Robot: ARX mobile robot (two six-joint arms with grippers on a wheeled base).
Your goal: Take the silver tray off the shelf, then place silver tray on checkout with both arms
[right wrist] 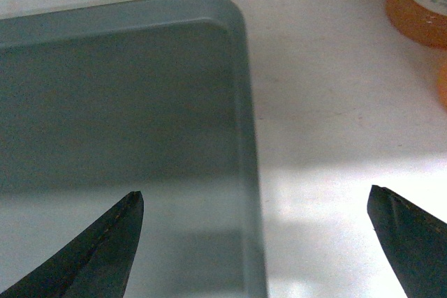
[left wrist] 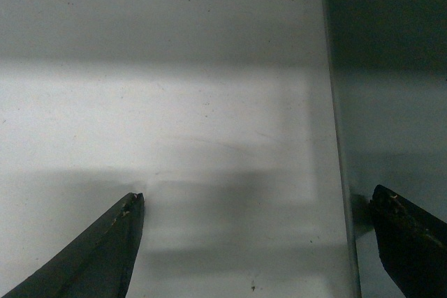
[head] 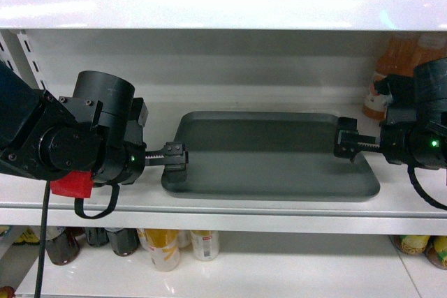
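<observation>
The silver tray [head: 272, 151] lies flat on the white shelf [head: 209, 209], near its front lip. My left gripper [head: 174, 155] is at the tray's left edge and my right gripper [head: 347, 142] at its right edge. In the left wrist view the left gripper [left wrist: 255, 197] is open, with one finger over the bare shelf [left wrist: 174, 102] and the other over the tray [left wrist: 391, 102]. Seen from the right wrist, the right gripper [right wrist: 255, 197] is open astride the tray's [right wrist: 119, 102] right rim, one finger over the tray and one over the shelf [right wrist: 328, 102]. The checkout is out of view.
Orange bottles [head: 394, 68] stand at the back right of the shelf, close behind my right arm, and also show as orange bottles [right wrist: 419, 5] in the right wrist view. The upper shelf board [head: 223, 8] hangs overhead. More bottles [head: 167, 246] stand at the left and right of the lower shelf.
</observation>
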